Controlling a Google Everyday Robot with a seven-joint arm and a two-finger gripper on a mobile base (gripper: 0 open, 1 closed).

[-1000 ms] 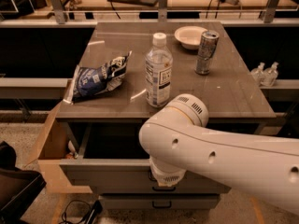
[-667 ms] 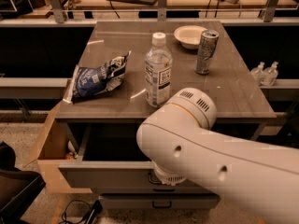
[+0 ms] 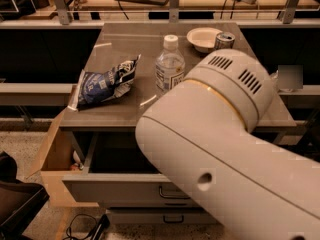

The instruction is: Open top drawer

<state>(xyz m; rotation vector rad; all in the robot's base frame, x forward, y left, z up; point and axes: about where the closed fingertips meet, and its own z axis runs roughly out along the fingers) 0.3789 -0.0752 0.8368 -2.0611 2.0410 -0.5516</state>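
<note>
The robot's thick white plastic arm point(image 3: 225, 149) fills the near right of the view and hides the hand, which I judge sits low behind it, near the drawer fronts; whether it is clenched or released I cannot tell. Just beyond, the wide grey metal top drawer point(image 3: 110, 190) stands pulled well out from under the desk point(image 3: 125, 49), dark inside, with its small dark loop handle point(image 3: 170, 194) showing at the arm's edge. So the opening looks largely done. A shorter grey drawer front point(image 3: 150, 217) sits shut below it. Farther back, the desk carries a crumpled blue snack bag point(image 3: 102, 84), a clear plastic water bottle point(image 3: 169, 66), a white bowl point(image 3: 204, 38) and a metal can point(image 3: 225, 39), all well clear of the drawer's path.
</note>
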